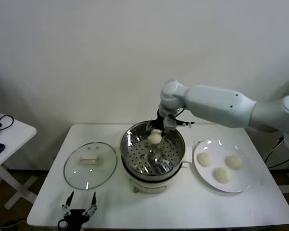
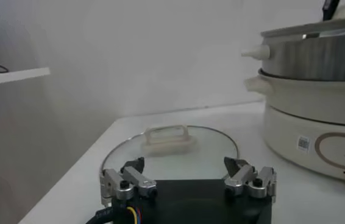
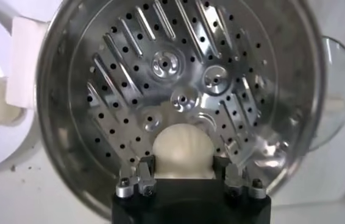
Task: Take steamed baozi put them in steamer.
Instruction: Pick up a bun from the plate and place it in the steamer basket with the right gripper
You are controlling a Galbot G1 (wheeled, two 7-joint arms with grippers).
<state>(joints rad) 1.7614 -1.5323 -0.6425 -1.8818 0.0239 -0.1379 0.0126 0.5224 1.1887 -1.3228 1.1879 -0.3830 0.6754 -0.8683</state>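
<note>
The right claw (image 3: 184,176) hangs over the steamer (image 1: 153,154), its fingers grasping a bun (image 3: 183,152). The left claw (image 2: 188,182), near the desk's edge, gapes released.

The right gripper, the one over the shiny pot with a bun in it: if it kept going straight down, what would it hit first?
Probably the steamer's perforated floor. The right gripper points down into it with a baozi between its fingers, so the bun would likely touch first. Depth is unclear.

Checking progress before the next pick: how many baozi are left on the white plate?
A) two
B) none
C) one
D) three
D: three baozi lie on the plate; the fourth sits between the right gripper fingers over the steamer.
</note>
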